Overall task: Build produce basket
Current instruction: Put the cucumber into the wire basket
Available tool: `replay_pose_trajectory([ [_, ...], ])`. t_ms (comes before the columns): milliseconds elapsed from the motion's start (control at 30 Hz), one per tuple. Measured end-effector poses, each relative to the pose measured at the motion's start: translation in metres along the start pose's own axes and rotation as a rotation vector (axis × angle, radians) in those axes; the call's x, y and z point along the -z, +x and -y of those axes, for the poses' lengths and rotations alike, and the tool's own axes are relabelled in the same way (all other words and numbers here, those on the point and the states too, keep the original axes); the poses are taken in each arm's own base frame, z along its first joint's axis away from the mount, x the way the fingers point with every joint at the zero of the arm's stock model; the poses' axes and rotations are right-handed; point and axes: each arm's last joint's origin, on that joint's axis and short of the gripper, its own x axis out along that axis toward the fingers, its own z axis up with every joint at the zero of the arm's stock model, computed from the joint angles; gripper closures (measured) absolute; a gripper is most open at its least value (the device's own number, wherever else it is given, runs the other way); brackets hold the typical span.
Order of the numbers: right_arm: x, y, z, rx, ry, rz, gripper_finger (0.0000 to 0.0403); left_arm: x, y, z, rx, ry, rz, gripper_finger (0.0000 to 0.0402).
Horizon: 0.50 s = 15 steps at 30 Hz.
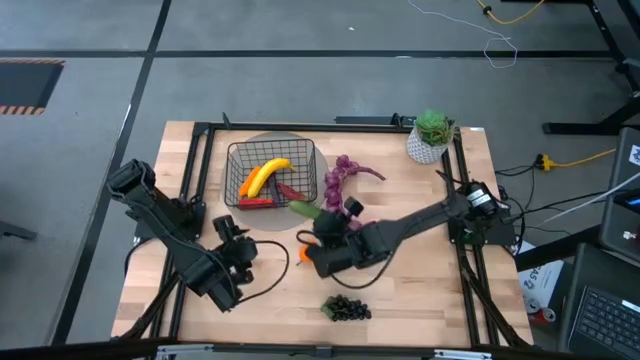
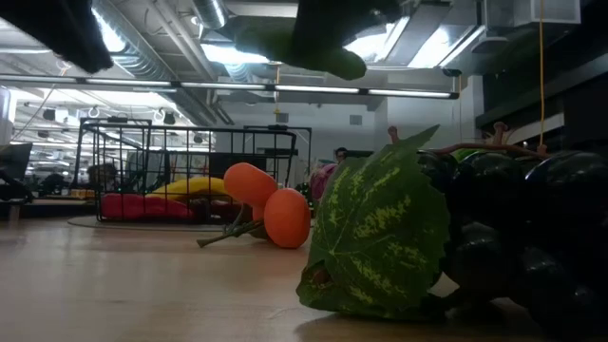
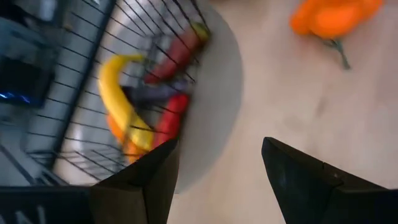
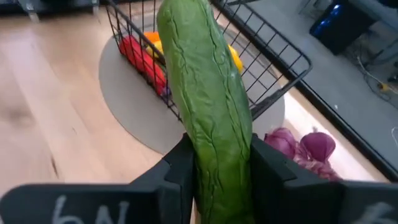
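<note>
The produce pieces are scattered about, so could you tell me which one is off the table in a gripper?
The cucumber: the right gripper clamps it near the basket, while the orange piece, dark grapes and purple bulbs lie on the table.

Two dark arms, black cables; right end effector (image 4: pixel 221 168) bears white markings.

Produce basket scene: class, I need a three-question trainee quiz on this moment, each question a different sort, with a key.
1. True or false: the right gripper is shut on the cucumber.
2. Which lies in the basket? A) banana B) dark grapes C) purple bulbs
3. Fill in: the left gripper is ____, holding nothing.

Key: 1 true; 2 A; 3 open.
</note>
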Motion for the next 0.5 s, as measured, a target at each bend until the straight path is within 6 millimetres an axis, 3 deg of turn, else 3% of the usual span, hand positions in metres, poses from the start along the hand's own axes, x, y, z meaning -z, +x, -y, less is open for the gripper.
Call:
replay_pose_trajectory([
  [333, -0.030, 0.040, 0.025, -0.061, -0.030, -0.050, 0.0301, -0.001, -0.018, -0.022, 0.013, -0.010, 0.117, 0.0177],
  [500, -0.052, 0.060, 0.034, -0.203, -0.017, -0.001, 0.0301, 0.001, -0.021, -0.025, 0.001, 0.046, 0.167, 0.0177],
])
